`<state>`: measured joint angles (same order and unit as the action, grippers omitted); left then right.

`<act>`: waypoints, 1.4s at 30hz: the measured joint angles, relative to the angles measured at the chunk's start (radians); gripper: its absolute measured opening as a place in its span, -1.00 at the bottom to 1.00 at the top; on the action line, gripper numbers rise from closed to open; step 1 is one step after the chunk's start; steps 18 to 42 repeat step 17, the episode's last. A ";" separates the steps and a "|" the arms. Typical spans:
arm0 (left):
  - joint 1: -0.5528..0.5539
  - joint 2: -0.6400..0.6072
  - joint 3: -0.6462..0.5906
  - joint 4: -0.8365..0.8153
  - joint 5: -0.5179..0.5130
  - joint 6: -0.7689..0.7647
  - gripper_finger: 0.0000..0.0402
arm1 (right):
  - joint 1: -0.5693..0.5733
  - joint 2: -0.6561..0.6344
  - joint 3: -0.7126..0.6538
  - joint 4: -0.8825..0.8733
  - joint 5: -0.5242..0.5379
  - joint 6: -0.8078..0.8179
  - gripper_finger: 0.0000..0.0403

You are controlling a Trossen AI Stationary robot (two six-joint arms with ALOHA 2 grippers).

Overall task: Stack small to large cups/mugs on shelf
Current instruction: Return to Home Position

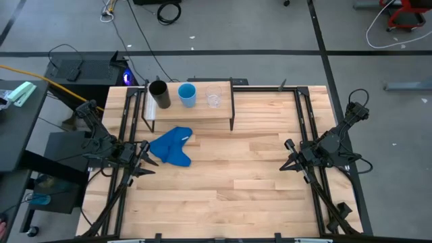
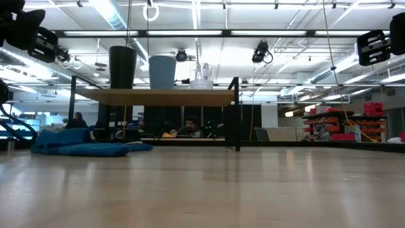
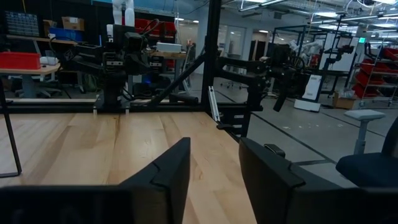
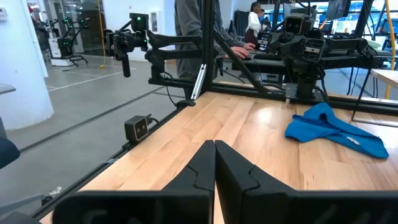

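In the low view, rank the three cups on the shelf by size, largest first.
1. Tall black cylinder cup
2. Light blue cup
3. Small clear see-through cup
All stand on the light-wood shelf.

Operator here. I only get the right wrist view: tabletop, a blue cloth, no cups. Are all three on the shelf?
Observer: Yes. The high view shows the black cup, blue cup and clear cup in a row on the shelf.
Operator: Any of them tipped?
Observer: No. The low view shows all three upright, with gaps between them.
Operator: My right tool is shut and empty. What about the left tool?
Observer: The left tool is open and empty. In the high view it sits at the left side of the table, next to the cloth.
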<state>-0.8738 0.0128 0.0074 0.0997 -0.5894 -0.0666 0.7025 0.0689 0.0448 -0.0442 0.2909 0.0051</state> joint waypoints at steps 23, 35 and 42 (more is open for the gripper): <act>0.000 0.000 0.000 0.000 0.000 0.000 -0.31 | 0.000 0.000 0.000 0.000 0.000 0.000 -0.94; 0.000 0.000 0.000 0.000 0.000 0.000 -0.31 | 0.000 0.000 0.000 0.000 0.000 0.000 -0.94; 0.000 0.000 0.000 0.000 0.000 0.000 -0.31 | 0.000 0.000 0.000 0.000 0.000 0.000 -0.94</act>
